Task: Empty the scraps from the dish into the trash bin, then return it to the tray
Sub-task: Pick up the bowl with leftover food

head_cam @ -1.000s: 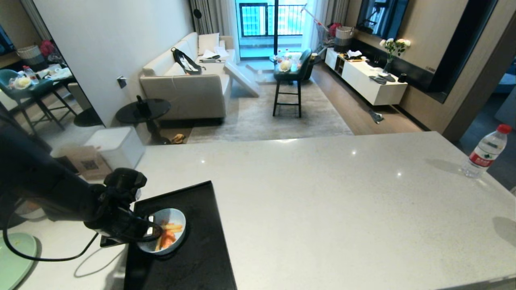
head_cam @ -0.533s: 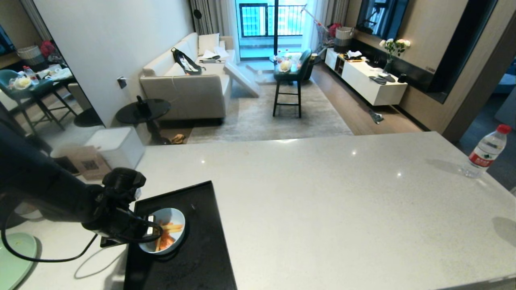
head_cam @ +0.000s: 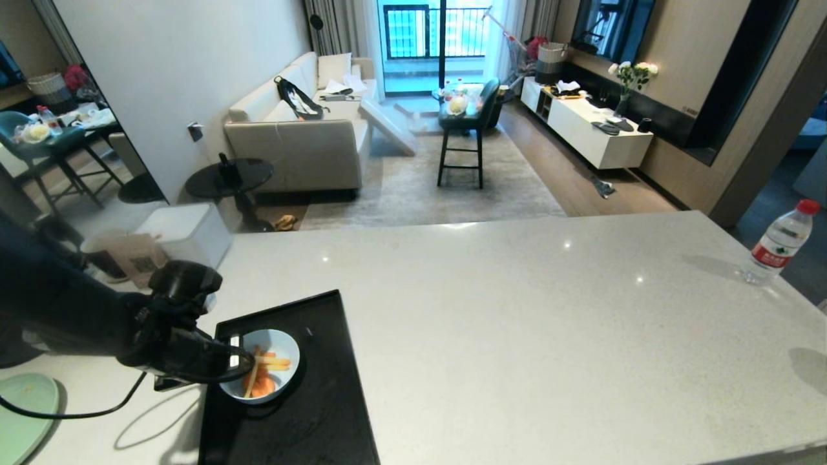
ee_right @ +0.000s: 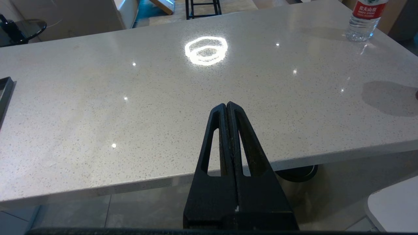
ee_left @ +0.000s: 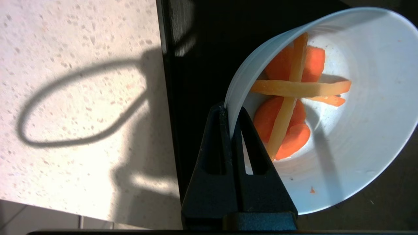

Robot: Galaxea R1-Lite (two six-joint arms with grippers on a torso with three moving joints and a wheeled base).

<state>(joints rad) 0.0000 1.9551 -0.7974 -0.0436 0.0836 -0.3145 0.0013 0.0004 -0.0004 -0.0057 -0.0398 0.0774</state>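
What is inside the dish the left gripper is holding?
The dish holds scraps: pale-yellow sticks crossed over orange chunks. The left gripper pinches its rim, covering a little of the inside. The trash bin is out of view.

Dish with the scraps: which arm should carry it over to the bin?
Left. The left gripper is already pinched on the dish rim above the tray, scraps inside. The right gripper is shut, empty, off past the counter's near edge.
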